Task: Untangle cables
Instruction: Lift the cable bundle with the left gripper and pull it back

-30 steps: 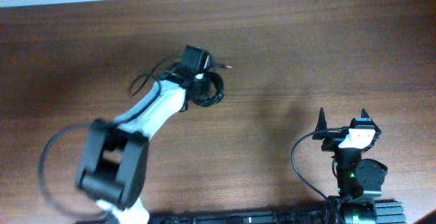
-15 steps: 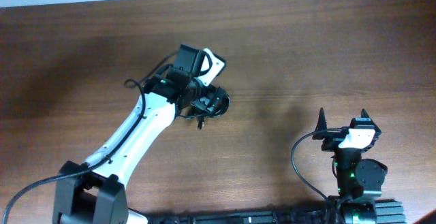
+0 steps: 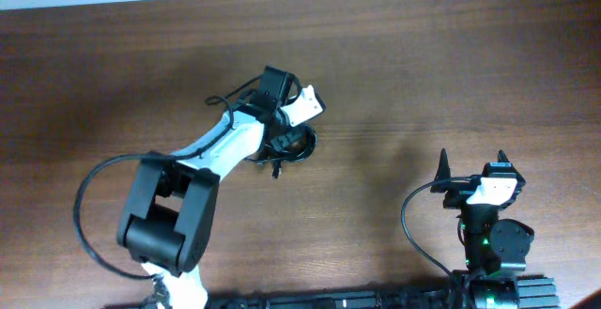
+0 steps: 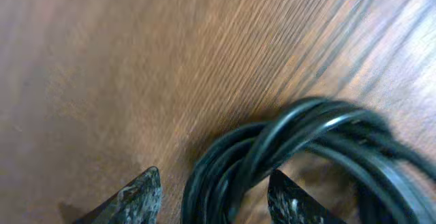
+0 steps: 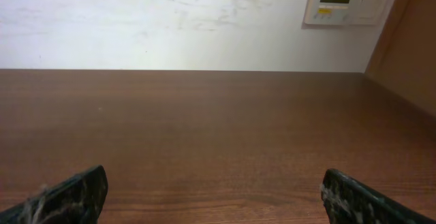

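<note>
An indoor work room is shown, most likely a lab or an office. A wide brown wooden bench (image 5: 218,135) is set against a plain white wall (image 5: 136,26). A small white control box (image 5: 346,1) with a little screen is fixed to that wall. A left robot arm (image 3: 202,173) and a right robot arm (image 3: 488,224) are set up at the bench

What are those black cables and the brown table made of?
The cables look like smooth, slightly shiny rubber or plastic: light glints along their bendy curves. The table looks like wood or a wood-look coating. It is matte brown with fine straight grain lines, and which of the two it is can't be told.
</note>
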You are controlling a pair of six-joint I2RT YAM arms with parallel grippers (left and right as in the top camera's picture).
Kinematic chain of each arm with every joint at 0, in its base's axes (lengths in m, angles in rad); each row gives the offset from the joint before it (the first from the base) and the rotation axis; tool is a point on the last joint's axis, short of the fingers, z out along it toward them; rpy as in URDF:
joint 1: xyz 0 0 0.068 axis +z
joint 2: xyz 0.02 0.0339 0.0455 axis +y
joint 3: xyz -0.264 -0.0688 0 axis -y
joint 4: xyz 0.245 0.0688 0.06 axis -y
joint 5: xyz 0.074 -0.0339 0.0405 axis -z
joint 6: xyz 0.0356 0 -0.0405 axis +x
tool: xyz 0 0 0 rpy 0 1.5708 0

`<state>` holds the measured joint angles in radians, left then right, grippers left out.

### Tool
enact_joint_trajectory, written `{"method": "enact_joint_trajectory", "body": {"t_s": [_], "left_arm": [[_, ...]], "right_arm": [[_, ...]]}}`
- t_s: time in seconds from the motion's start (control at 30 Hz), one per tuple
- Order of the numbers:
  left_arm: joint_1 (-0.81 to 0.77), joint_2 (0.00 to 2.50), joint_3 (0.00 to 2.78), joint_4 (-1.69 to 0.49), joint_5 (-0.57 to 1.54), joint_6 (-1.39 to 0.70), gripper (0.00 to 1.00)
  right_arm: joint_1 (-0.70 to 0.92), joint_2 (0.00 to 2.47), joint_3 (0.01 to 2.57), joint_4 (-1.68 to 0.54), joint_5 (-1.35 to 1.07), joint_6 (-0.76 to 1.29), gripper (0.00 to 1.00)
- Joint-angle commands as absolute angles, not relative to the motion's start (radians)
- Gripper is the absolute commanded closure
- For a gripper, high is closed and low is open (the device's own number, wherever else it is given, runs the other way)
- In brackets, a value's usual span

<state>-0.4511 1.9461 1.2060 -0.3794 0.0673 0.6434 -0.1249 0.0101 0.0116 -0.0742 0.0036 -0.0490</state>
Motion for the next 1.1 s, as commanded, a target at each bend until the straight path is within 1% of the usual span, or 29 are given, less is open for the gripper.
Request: {"method": "enact_joint_trajectory", "body": {"t_s": [0.0,0.07,0.1,0.13,0.2,0.23,0.3,0.37,0.4,0.5,0.6,0.7,0.73,0.77,0.8,0.87,0.9,0.97,1.07], "left_arm": [[-0.424,1.986,1.210,-0.414,0.037,0.619,0.48],[-0.419,1.986,1.210,-0.457,0.038,0.540,0.50],[-0.416,1.986,1.210,-0.473,0.037,0.516,0.55],[-0.415,1.986,1.210,-0.495,0.038,0.508,0.62],[-0.416,1.986,1.210,-0.503,0.038,0.447,0.83],[-0.416,1.986,1.210,-0.501,0.038,0.416,0.92],[-0.416,1.986,1.210,-0.502,0.043,0.411,1.00],[-0.416,1.986,1.228,-0.499,0.037,0.390,1.00],[-0.416,1.983,1.265,-0.503,0.018,0.309,1.00],[-0.416,1.946,1.382,-0.526,0.011,0.158,1.00],[-0.416,1.853,1.463,-0.568,-0.003,0.080,1.00],[-0.415,1.747,1.462,-0.594,-0.089,-0.003,1.00],[-0.415,1.675,1.462,-0.627,-0.191,-0.101,1.00],[-0.415,1.644,1.462,-0.643,-0.233,-0.147,1.00],[-0.415,1.600,1.462,-0.668,-0.279,-0.199,1.00],[-0.415,1.486,1.462,-0.744,-0.315,-0.224,1.00],[-0.415,1.436,1.462,-0.785,-0.315,-0.224,1.00],[-0.415,1.322,1.462,-0.883,-0.315,-0.224,1.00],[-0.415,1.172,1.462,-0.971,-0.325,-0.224,1.00]], "right_arm": [[-0.131,0.004,0.006,-0.079,0.012,-0.048,0.01],[-0.131,0.004,0.006,-0.079,0.012,-0.048,0.01],[-0.131,0.004,0.006,-0.079,0.012,-0.048,0.01],[-0.131,0.004,0.006,-0.079,0.012,-0.048,0.01],[-0.131,0.004,0.006,-0.079,0.012,-0.048,0.01],[-0.131,0.004,0.006,-0.079,0.012,-0.048,0.01],[-0.131,0.004,0.006,-0.079,0.012,-0.048,0.01],[-0.131,0.004,0.006,-0.079,0.012,-0.048,0.01],[-0.131,0.004,0.006,-0.079,0.012,-0.048,0.01],[-0.131,0.004,0.006,-0.079,0.012,-0.048,0.01],[-0.131,0.004,0.006,-0.079,0.012,-0.048,0.01],[-0.131,0.004,0.006,-0.078,-0.021,-0.019,0.01],[-0.131,0.007,0.006,-0.076,-0.047,0.122,0.01],[-0.131,0.007,0.006,-0.075,-0.058,0.200,0.01],[-0.131,0.007,0.006,-0.072,-0.092,0.351,0.01],[-0.131,0.007,0.006,-0.055,-0.281,0.684,0.01],[-0.131,0.007,0.006,-0.047,-0.342,0.740,0.01],[-0.131,0.007,0.006,-0.048,-0.348,0.742,0.01],[-0.131,0.007,0.006,-0.048,-0.371,0.742,0.01]]}}
